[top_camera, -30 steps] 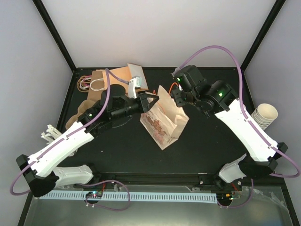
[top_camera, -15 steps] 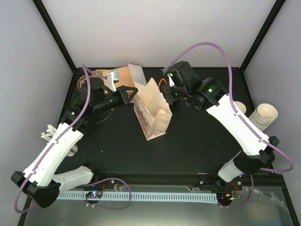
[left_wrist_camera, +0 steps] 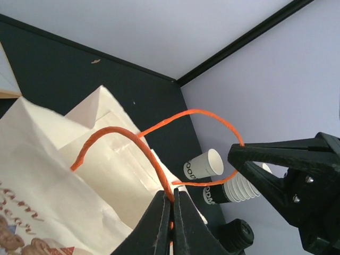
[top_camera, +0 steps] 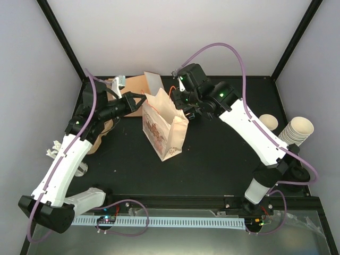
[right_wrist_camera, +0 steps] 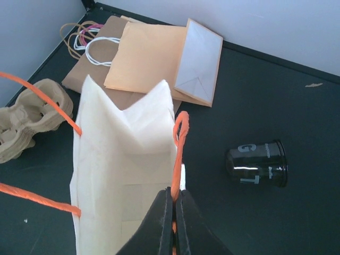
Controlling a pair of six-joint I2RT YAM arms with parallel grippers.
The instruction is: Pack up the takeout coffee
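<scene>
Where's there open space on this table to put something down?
Bare table lies between the white bag and the near edge, and in the back right corner. The back left is crowded with flat paper bags and a cup carrier; the single cup and cup stack line the right edge.

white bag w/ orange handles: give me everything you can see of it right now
The bag is cream-white paper with gusseted sides, reddish-brown print on one face and two orange twisted-cord handles. It stands roughly upright on the black table with its mouth open; the right wrist view shows nothing inside. The left gripper is shut on one handle, and the right gripper is shut on the other.
</scene>
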